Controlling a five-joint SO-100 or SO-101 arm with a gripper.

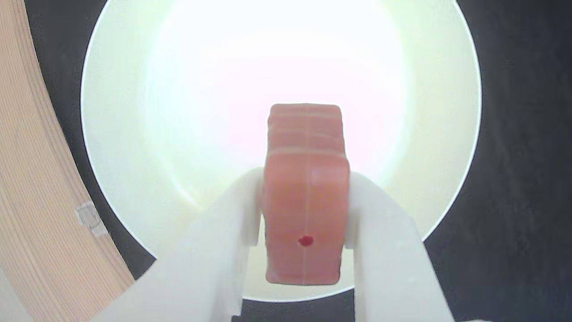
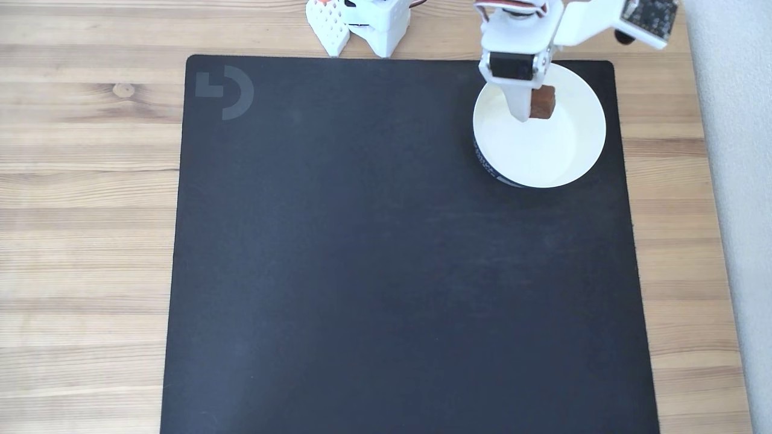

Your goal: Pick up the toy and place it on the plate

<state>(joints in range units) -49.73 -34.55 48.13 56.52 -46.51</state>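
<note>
Pale wood makes up the surface (image 2: 84, 199), and on it we see one large black mat (image 2: 398, 271) with a grey logo (image 2: 224, 91) in its upper left corner in the fixed view. One plate (image 2: 543, 157), a round white shallow dish with a dark outer band, sits on the mat's upper right corner. We see nothing lying inside it; its white floor is bare and glares brightly in the wrist view (image 1: 178, 89).

We count one toy (image 2: 542, 102), a small reddish-brown block, and it is clamped between the jaws of the white gripper (image 2: 531, 108), held over the plate's upper part. In the wrist view the toy (image 1: 306, 192) stands on end between the two white fingers (image 1: 223, 232), which press its left and right sides, with pale stripes across its far portion and a single dark red dot (image 1: 305, 241) on the near face. We cannot tell whether its lower end touches the dish.
</note>
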